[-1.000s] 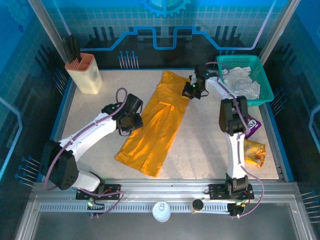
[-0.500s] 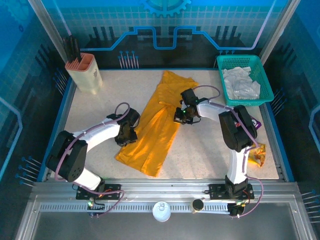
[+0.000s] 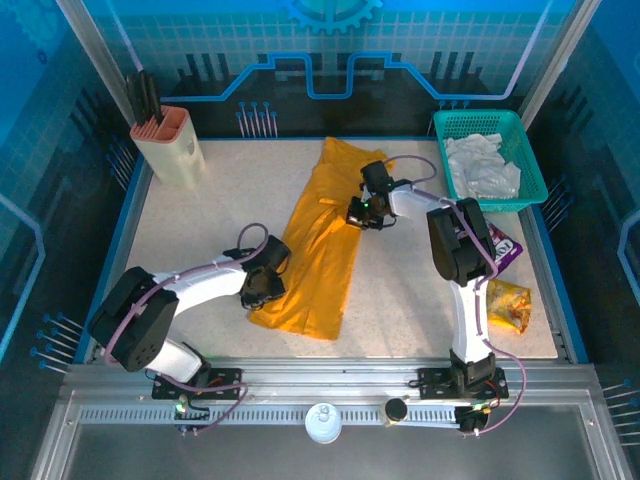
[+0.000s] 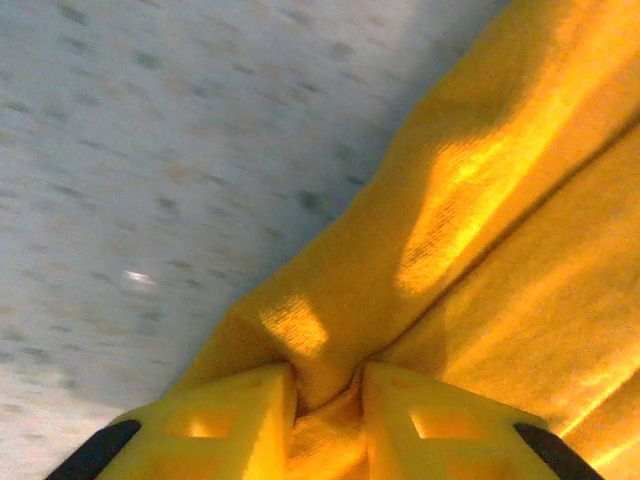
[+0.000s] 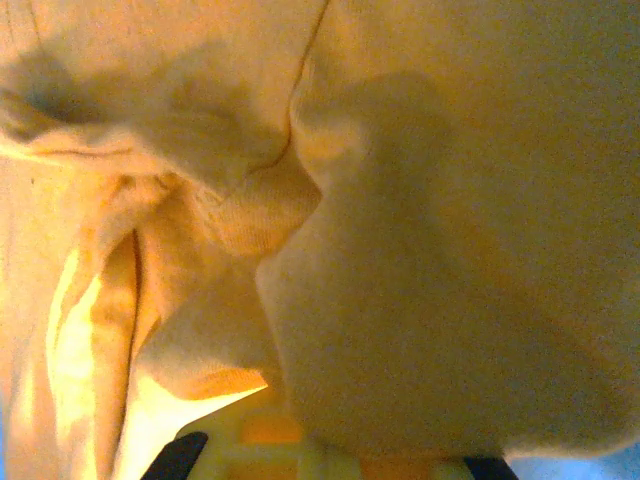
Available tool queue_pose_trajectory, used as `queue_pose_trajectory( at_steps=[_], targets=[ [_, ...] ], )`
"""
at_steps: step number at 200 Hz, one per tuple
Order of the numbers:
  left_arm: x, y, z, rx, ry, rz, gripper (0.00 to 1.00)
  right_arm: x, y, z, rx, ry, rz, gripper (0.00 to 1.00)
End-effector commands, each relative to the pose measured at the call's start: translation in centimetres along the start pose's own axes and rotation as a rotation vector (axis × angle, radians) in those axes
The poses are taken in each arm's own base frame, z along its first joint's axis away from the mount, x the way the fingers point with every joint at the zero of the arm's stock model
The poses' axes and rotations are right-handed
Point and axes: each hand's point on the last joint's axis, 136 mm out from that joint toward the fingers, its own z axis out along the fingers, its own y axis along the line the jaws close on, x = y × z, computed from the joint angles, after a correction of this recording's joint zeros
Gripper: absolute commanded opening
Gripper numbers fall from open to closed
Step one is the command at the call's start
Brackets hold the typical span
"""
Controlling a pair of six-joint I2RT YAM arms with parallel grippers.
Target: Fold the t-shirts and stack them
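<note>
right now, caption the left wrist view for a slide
Left tool pinching a fold of the mustard-orange t-shirt over the speckled table.

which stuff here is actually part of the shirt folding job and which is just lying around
Job: orange t-shirt; white-grey t-shirt, in the green basket.
Lying about: utensil holder; purple packet; yellow snack packet.

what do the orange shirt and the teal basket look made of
Mustard-orange t-shirt: soft matte knit cloth, likely cotton; it creases and shows fine weave up close. Teal mesh basket: looks like rigid moulded plastic, with an open grid wall.
</note>
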Motion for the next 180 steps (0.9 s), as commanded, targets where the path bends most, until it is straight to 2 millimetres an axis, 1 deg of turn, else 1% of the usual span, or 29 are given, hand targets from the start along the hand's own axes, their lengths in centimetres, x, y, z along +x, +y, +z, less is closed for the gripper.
queue_pose_trajectory(
  at_steps=[1,24,58,75,91,107,117,123,134,145,162,172,180],
  targets=[
    [5.2,-0.4,2.5,-0.007,0.178,-0.023,0.27,-0.2,-4.2,0.9,0.122,0.062,0.017,0.00],
    [6.7,-2.7,2.8,0.011,0.202,0.016,0.27,-1.1,-5.2,-0.1,0.155,0.056,0.007,0.00],
    [8.6,-5.1,3.2,0.032,0.251,0.070,0.27,-1.3,-7.2,-1.3,0.180,0.048,0.029,0.00],
    [9.1,-5.8,3.2,0.038,0.263,0.089,0.27,-1.4,-7.8,-1.7,0.184,0.043,0.039,0.00],
    [9.3,-6.1,3.1,0.037,0.271,0.100,0.27,-1.2,-8.1,-1.8,0.183,0.047,0.041,0.00],
    [9.2,-6.2,2.6,0.036,0.266,0.108,0.27,-0.9,-7.9,-1.8,0.172,0.054,0.041,0.01],
    [8.9,-6.1,2.1,0.030,0.253,0.113,0.28,-0.7,-7.5,-2.0,0.152,0.057,0.035,0.02],
    [8.6,-6.1,1.6,0.027,0.241,0.118,0.29,-0.7,-7.2,-2.2,0.141,0.056,0.028,0.03],
    [7.9,-6.1,0.4,0.027,0.209,0.128,0.34,-0.6,-6.3,-3.0,0.119,0.047,0.001,0.05],
    [7.1,-6.5,-1.1,0.037,0.171,0.144,0.39,-0.8,-5.2,-4.7,0.102,0.013,-0.037,0.08],
    [5.6,-7.4,-4.0,0.064,0.104,0.178,0.49,-0.9,-3.2,-8.3,0.082,-0.071,-0.120,0.16],
    [4.7,-8.0,-5.8,0.085,0.063,0.195,0.54,-0.4,-2.2,-10.5,0.083,-0.112,-0.180,0.22],
    [4.1,-8.3,-7.2,0.106,0.032,0.202,0.57,0.5,-1.3,-12.1,0.091,-0.138,-0.236,0.27]
  ],
)
